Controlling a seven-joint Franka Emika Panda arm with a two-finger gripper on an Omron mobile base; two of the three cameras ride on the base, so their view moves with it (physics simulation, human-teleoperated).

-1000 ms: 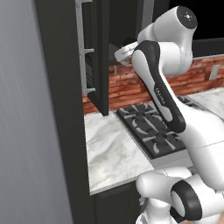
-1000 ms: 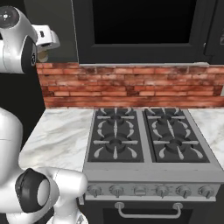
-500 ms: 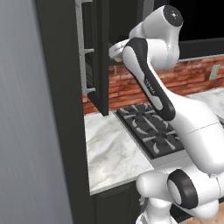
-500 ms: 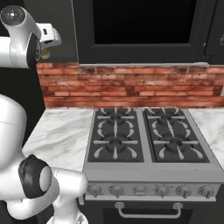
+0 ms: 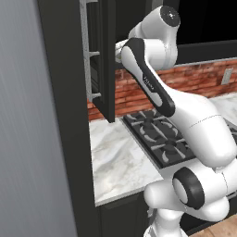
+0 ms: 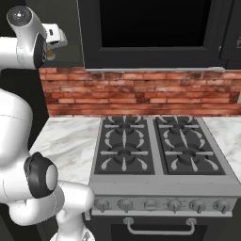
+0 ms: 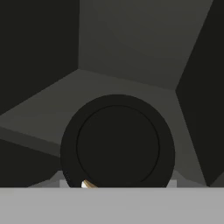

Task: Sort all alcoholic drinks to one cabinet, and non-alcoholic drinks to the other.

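Carefully now: my gripper (image 7: 117, 186) clasps the coffee cup (image 7: 117, 146); I should lower it level onto the cabinet shelf (image 7: 131, 87).

You see a matt dark lid (image 7: 117, 146) with a sliver of tan paper cup (image 7: 89, 184) at its seven o'clock, inside a dull, smooth dark cabinet (image 7: 131, 48). The countertop (image 5: 115, 159) looks like polished marble, the backsplash (image 6: 141, 92) rough red brick, the stove front (image 6: 160, 190) brushed metal.
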